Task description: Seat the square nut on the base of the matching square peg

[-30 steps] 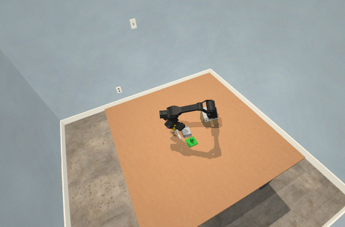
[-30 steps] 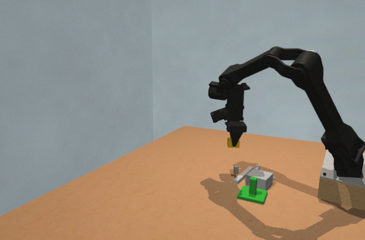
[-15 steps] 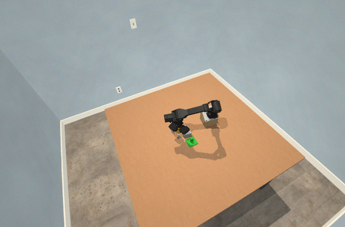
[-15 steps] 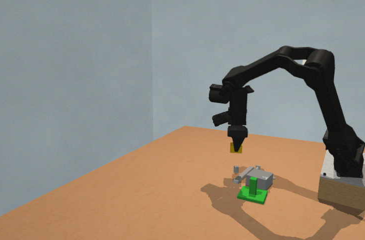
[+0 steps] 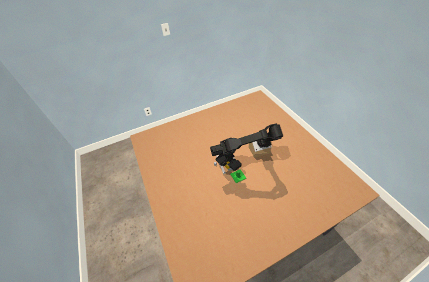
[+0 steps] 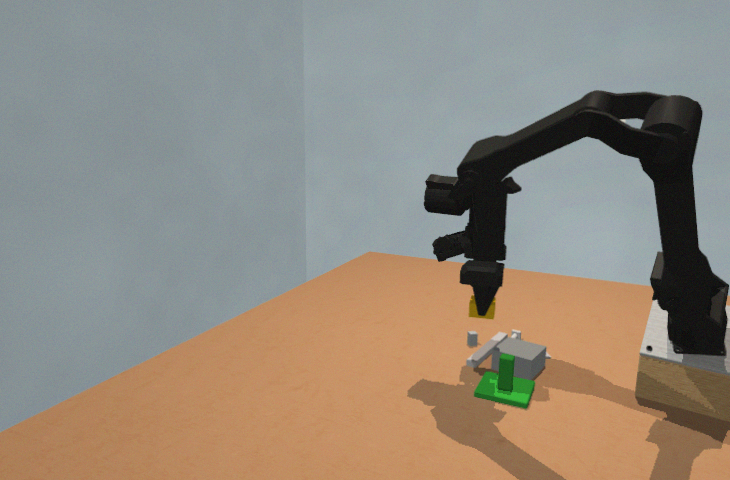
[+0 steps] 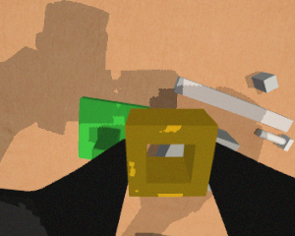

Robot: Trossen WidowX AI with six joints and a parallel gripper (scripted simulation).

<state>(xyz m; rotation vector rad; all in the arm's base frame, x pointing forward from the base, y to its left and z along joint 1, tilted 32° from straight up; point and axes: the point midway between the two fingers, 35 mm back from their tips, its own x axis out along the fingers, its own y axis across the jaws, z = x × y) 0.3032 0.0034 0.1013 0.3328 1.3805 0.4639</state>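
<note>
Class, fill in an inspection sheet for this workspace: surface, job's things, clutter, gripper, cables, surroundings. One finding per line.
Surface: orange-brown table top with arm shadows.
Job's things: yellow square nut held above the table; green square peg upright on its green base, nut not yet on it.
Clutter: grey block, grey bar and small grey pieces behind the peg.
Gripper: gripper shut on the nut.
Cables: nothing seen.
Surroundings: blue-grey walls, two wall plates, grey floor.
</note>
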